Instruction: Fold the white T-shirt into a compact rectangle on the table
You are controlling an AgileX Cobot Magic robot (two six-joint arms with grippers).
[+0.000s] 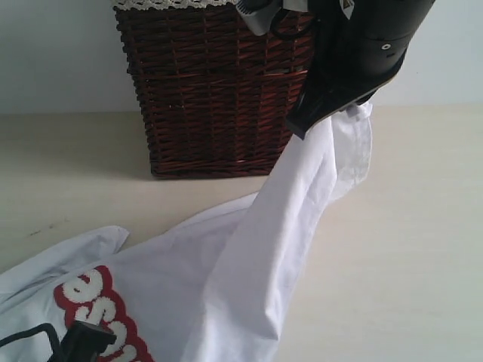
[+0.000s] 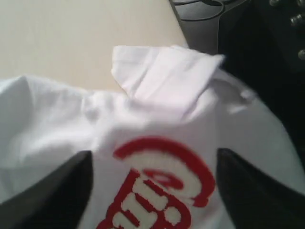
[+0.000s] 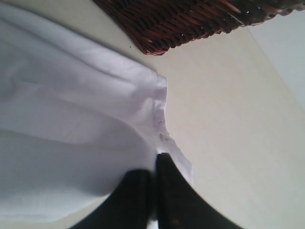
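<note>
Two grippers tend the limp, light white T-shirt (image 1: 249,264), mostly draped on the table (image 1: 407,249): the right gripper (image 3: 155,164) pinches a stitched edge aloft beside the basket (image 1: 219,98), the left gripper (image 2: 152,167) gapes wide over the red lettering (image 2: 157,195); seamed edges probably offer the surest hold.

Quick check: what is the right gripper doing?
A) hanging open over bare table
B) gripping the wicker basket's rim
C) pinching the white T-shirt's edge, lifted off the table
C: the right gripper is shut on an edge of the white T-shirt, which drapes from it down to the table.
</note>
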